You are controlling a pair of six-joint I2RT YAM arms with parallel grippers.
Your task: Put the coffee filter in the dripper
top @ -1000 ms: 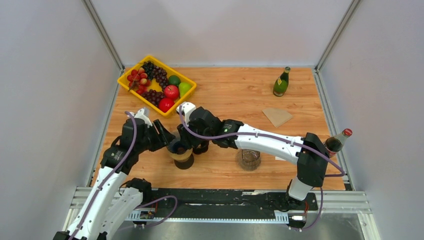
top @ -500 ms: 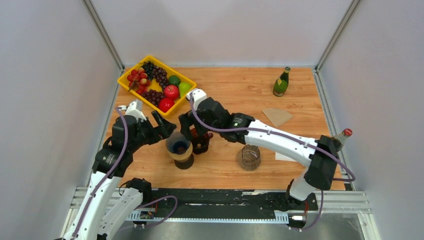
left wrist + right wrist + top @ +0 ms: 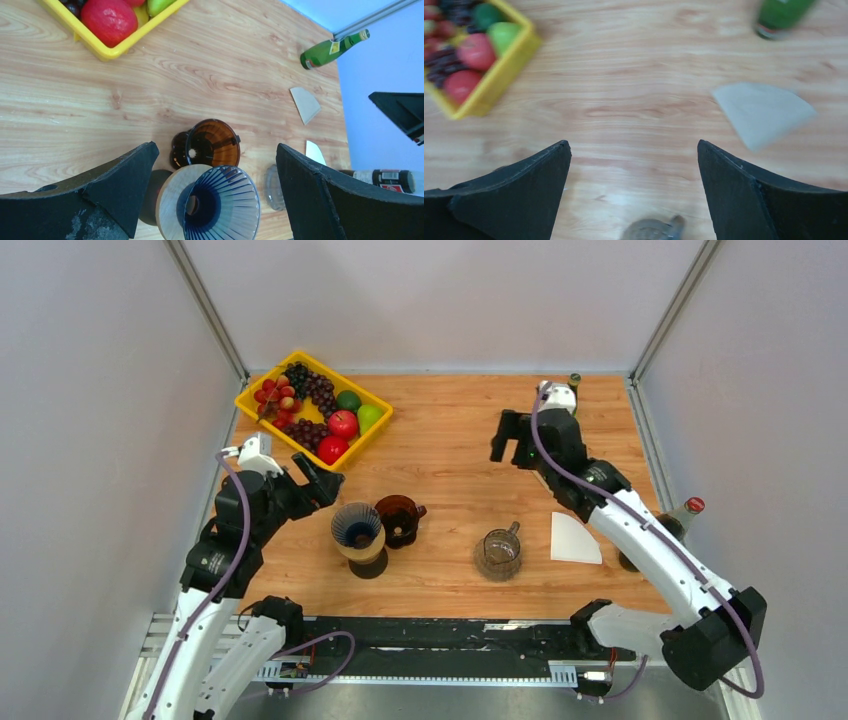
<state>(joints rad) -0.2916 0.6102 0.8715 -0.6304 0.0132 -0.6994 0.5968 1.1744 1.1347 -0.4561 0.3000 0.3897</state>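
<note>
Paper coffee filter (image 3: 764, 112) flat on table (image 3: 450, 430), far right, near green bottle (image 3: 781, 15), well apart from ribbed dripper (image 3: 358, 530) left of centre. Tip points to the front, curved edge to the back; long axis left–right. Spread wide, nothing held: left gripper (image 3: 215, 150), right gripper (image 3: 633, 145).

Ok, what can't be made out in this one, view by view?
Top view: the right arm covers the tan filter and all but the cap of the green bottle.
Right wrist view: blur softens everything; the top edge cuts the green bottle, the bottom edge the glass mug.
Left wrist view: a left finger hides most of the glass mug and part of the white filter.
</note>
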